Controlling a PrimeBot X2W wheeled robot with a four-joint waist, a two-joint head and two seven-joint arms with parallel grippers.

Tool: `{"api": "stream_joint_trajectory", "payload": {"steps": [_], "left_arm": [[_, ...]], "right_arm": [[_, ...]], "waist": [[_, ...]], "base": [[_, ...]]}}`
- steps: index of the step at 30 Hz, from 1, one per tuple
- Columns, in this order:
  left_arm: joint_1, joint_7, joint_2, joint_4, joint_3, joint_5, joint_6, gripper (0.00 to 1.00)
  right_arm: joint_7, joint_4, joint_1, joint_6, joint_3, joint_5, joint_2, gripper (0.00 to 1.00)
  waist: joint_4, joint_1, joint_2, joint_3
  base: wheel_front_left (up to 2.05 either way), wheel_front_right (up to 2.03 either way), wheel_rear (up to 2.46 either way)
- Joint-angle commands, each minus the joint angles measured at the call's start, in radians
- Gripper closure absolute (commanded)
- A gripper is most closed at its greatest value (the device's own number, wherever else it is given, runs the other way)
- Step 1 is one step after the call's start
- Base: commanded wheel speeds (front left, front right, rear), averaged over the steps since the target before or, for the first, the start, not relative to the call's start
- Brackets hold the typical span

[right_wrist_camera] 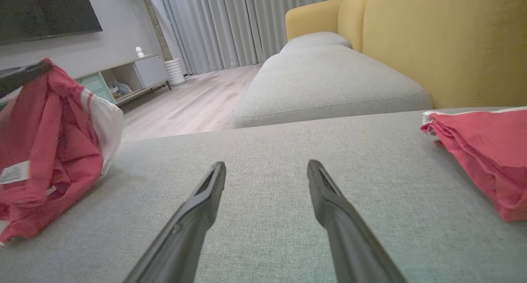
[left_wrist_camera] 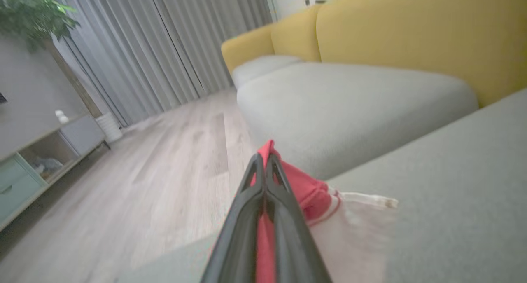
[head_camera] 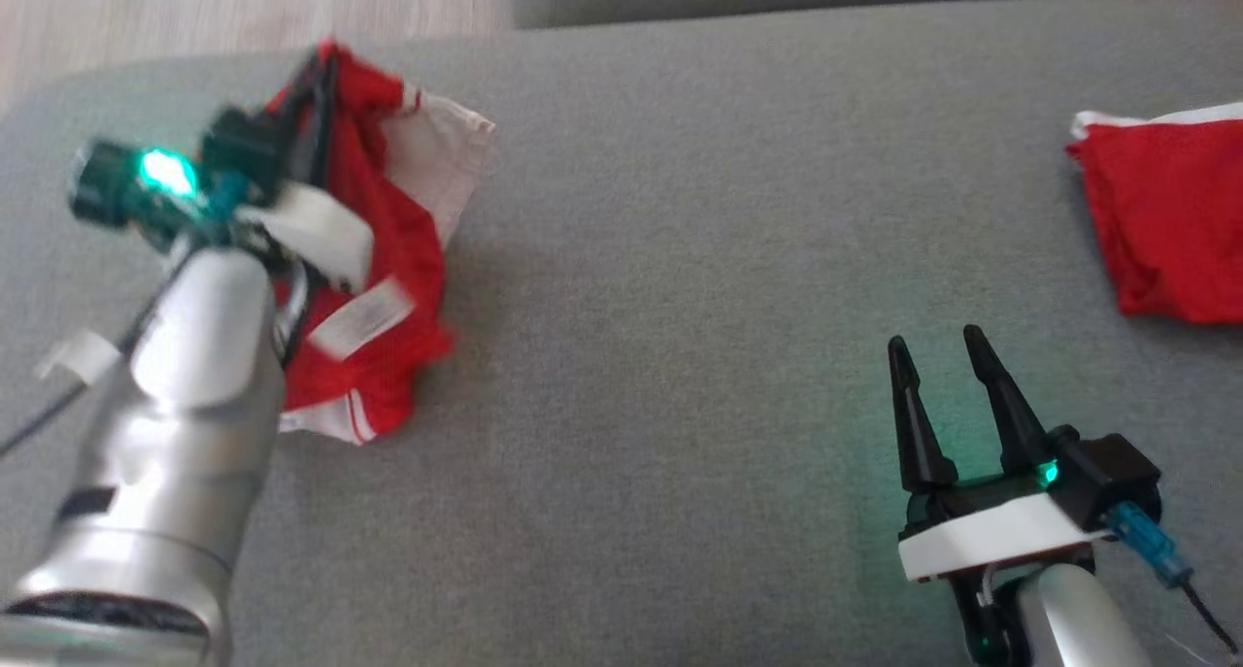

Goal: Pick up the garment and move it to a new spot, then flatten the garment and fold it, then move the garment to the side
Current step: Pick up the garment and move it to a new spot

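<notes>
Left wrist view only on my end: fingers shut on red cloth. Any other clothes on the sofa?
Observer: Yes. A second garment, also red, lies at the far right of the cushion, well apart from the held garment.
Operator: Right arm?
Observer: The right gripper is open and holds nothing, over bare cushion between the two.
Operator: Is mine fully lifted?
Observer: Doesn't look so. It hangs bunched from the left gripper, and its lower edge seems to touch the cushion.
</notes>
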Motion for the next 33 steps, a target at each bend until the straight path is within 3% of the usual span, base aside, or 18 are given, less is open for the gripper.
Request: {"api": "stream_joint_trajectory", "payload": {"steps": [1, 7, 17, 21, 30, 31, 32, 33], "left_arm": [[-0.068, -0.014, 0.047, -0.049, 0.03, -0.011, -0.006, 1.0], [-0.143, -0.019, 0.061, -0.17, -0.005, -0.014, -0.042, 1.0], [-0.283, -0.02, 0.019, -0.41, -0.047, -0.047, -0.059, 1.0], [-0.223, -0.02, 0.035, -0.414, -0.087, -0.048, -0.063, 1.0], [0.076, -0.012, 0.086, -0.348, -0.264, -0.101, -0.066, 1.0], [0.101, -0.003, 0.091, -0.336, -0.284, -0.116, -0.066, 0.82], [0.12, 0.004, 0.097, -0.325, -0.296, -0.128, -0.066, 0.18], [0.134, 0.009, 0.104, -0.315, -0.301, -0.136, -0.066, 0.0]], "right_arm": [[-0.011, -0.027, -0.015, -0.001, 0.026, 0.008, -0.005, 0.0], [-0.011, -0.026, -0.015, -0.001, 0.041, 0.032, -0.005, 0.0], [-0.011, -0.027, -0.022, -0.001, 0.052, 0.056, -0.005, 0.0], [-0.011, -0.03, -0.017, -0.001, 0.039, 0.057, -0.005, 0.0], [-0.011, -0.034, -0.012, -0.001, 0.027, 0.048, -0.005, 0.0], [-0.011, -0.034, -0.014, -0.001, 0.026, 0.046, -0.005, 0.0], [-0.011, -0.034, -0.016, -0.001, 0.024, 0.045, -0.005, 0.0], [-0.011, -0.035, -0.017, -0.001, 0.023, 0.043, -0.005, 0.0]], "waist": [[-0.015, 0.0001, 0.0, -0.023], [-0.068, 0.0001, 0.0, -0.061], [-0.13, 0.0001, 0.0, -0.087], [-0.13, 0.0001, 0.0, -0.091], [-0.092, 0.0001, 0.0, -0.072], [-0.087, 0.0001, 0.0, -0.071], [-0.082, 0.0001, 0.0, -0.07], [-0.076, 0.0001, 0.0, -0.069]], "base": [[0.0, 0.0, 0.0], [0.0, 0.0, 0.0], [0.0, 0.0, 0.0], [0.0, 0.0, 0.0], [0.0, 0.0, 0.0], [0.0, 0.0, 0.0], [0.0, 0.0, 0.0], [0.0, 0.0, 0.0]]}}
